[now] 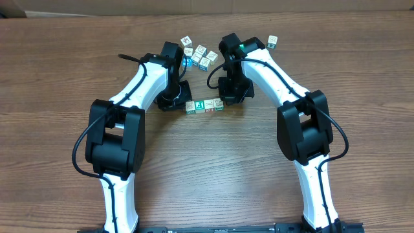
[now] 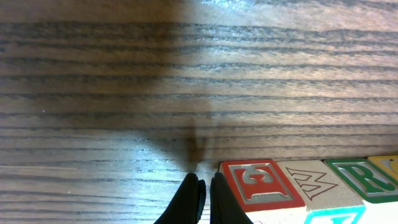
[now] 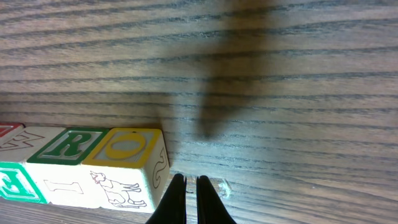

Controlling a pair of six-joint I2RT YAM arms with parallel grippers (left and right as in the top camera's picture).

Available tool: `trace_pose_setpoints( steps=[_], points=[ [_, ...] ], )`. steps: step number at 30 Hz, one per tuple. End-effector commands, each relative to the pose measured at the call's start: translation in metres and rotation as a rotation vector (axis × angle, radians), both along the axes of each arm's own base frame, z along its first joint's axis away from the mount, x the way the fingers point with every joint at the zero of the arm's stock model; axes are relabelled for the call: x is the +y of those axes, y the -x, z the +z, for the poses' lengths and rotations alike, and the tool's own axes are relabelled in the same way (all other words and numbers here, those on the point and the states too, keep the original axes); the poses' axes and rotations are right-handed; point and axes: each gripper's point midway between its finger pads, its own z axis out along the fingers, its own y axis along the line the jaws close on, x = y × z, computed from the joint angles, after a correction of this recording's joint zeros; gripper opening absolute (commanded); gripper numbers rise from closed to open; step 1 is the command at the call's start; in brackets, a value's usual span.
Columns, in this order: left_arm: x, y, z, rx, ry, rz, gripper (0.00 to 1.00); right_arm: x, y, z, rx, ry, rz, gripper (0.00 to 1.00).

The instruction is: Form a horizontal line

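Observation:
A short straight row of small picture cubes lies on the table between my two grippers, edge to edge. In the left wrist view it runs red E cube, plain M cube, green R cube, yellow cube. In the right wrist view the yellow O cube is the near end, then the green R cube. My left gripper is shut and empty, right beside the red cube. My right gripper is shut and empty, right beside the yellow O cube.
A loose clump of similar cubes lies behind the row, between the two arms. A single cube sits at the back right. Both arms reach in from the near edge over the wooden table.

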Motion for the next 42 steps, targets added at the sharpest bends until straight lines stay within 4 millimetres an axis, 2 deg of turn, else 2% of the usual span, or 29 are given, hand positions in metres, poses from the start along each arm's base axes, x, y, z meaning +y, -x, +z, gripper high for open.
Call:
trace_pose_setpoints(
  steps=[1, 42],
  points=[
    [-0.0076, 0.0055, -0.007, 0.017, 0.007, -0.021, 0.04, 0.0029, -0.0003, 0.008, -0.016, -0.008, -0.009, 0.04],
    [-0.012, -0.0037, -0.0062, -0.023, 0.019, -0.025, 0.05, 0.0003, 0.0053, 0.0081, 0.009, 0.004, -0.024, 0.04]
  ],
)
